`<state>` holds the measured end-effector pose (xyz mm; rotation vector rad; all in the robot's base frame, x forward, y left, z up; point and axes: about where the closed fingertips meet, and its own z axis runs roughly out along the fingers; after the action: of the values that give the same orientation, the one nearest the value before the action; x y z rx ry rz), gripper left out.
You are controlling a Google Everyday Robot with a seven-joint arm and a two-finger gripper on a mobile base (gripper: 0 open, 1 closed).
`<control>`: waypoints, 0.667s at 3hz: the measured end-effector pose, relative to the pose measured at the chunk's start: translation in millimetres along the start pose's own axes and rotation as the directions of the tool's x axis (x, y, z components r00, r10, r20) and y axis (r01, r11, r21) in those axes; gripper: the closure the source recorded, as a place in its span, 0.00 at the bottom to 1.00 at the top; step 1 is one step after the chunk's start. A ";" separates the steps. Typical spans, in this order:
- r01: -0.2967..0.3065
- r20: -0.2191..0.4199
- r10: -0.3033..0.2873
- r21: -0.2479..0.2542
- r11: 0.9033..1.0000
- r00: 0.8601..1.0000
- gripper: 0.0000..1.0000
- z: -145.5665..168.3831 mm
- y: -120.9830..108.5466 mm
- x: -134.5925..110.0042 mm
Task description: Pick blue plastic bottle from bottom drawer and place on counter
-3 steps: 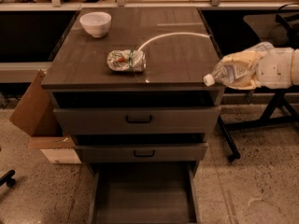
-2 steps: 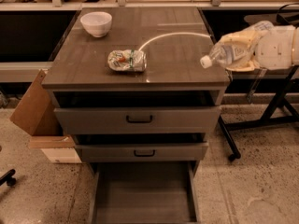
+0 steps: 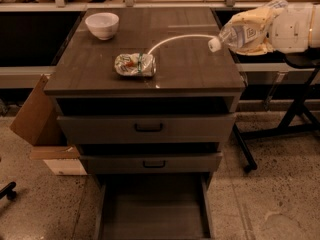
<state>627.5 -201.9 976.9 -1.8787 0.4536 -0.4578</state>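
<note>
Clear plastic bottle [image 3: 233, 35], white cap pointing left, lies nearly level in my claw [image 3: 252, 30], which is clamped around its body. The cap end reaches in over the right edge of the desk [image 3: 190, 69], and the claw itself hangs just off that edge. The bottom drawer [image 3: 152, 216] stands pulled out below two handled drawers, while the desk carries a white bowl [image 3: 102, 25] at back left and a crumpled packet [image 3: 135, 64] near the middle, both well apart from the bottle.
</note>
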 end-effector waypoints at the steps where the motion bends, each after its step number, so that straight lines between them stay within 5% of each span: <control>1: -0.039 -0.034 0.039 0.000 0.999 0.999 1.00 29.2 -28.0 -1.5; 2: -0.106 -0.036 0.106 -0.006 0.994 0.994 1.00 58.5 -51.0 -1.7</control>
<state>660.9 -137.8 1005.4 -1.8464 0.5769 -0.4195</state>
